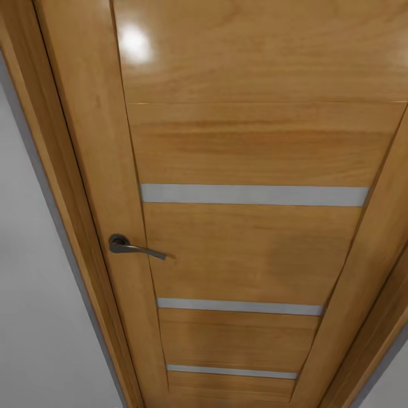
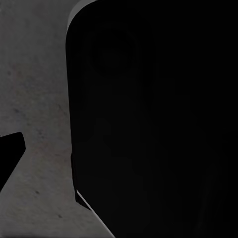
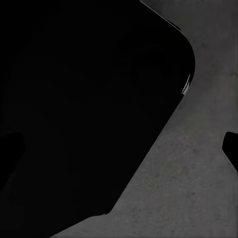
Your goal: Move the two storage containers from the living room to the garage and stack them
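one glossy honey-coloured wood-panelled door stands close in front of the head camera, seen tilted, with three pale grey horizontal strips set across its middle panel, one above another. one dark metal lever handle sits on the door's left stile, its lever pointing toward the panel. a wooden door frame runs along the door's left edge, and plain grey-white wall lies beside it, with another sliver of wall at the lower right corner. a bright glare spot shines near the door's top. in the left wrist view, one large black rounded body of the robot blocks most of the picture, and rough, speckled dark grey concrete floor lies behind it (a small black wedge pokes in at one edge, too little to name). the right wrist view gives much the same: one black rounded mass over the same speckled concrete floor, with a small dark tab at the edge. i cannot tell how far either pincer is spread, nor whether it holds or touches anything. where the two storage containers are, i cannot tell.
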